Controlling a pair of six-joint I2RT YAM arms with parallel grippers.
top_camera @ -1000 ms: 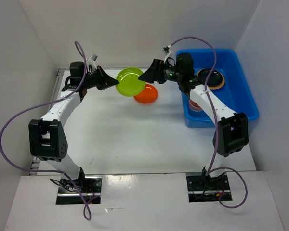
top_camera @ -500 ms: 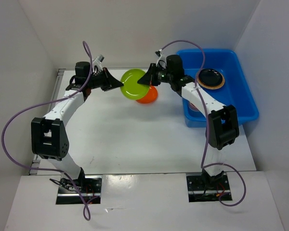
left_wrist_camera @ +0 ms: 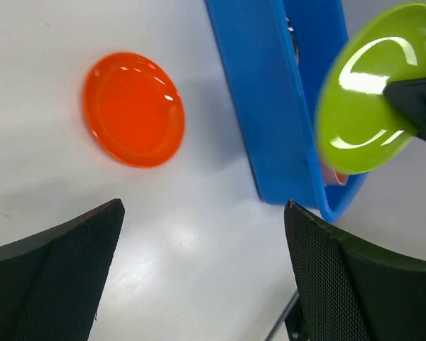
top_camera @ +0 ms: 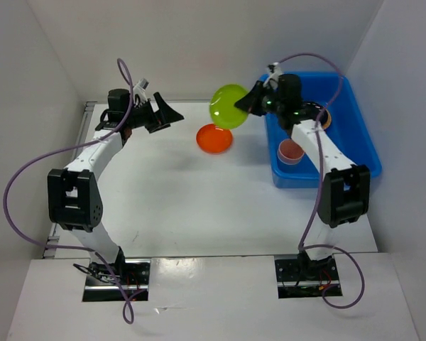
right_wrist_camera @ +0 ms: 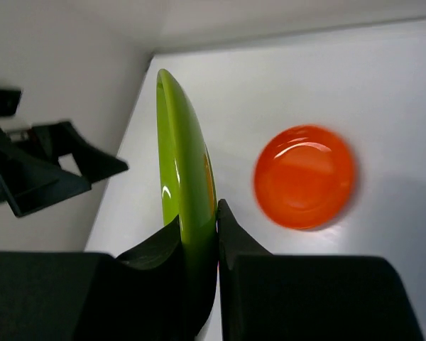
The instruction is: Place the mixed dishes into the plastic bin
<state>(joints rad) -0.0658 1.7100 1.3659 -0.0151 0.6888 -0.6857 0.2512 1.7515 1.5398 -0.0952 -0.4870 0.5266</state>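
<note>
In the bin (top_camera: 348, 135), right, sit cup (top_camera: 291, 150) and black plate (top_camera: 318, 111) — right gripper (top_camera: 250, 105) pinches the lime plate (top_camera: 228, 106), left gripper (top_camera: 172, 114) gapes empty — orange plate (top_camera: 214, 138) not yet in.

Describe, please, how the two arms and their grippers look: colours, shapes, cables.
Both arms have white links and boxy black joint housings: left arm, right arm. A purple cable loops along each. The left gripper and right gripper are black with broad wedge-shaped fingers; the left's inner faces look finely textured.

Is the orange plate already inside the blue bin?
No, the orange plate lies on the white table, outside the blue bin.
</note>
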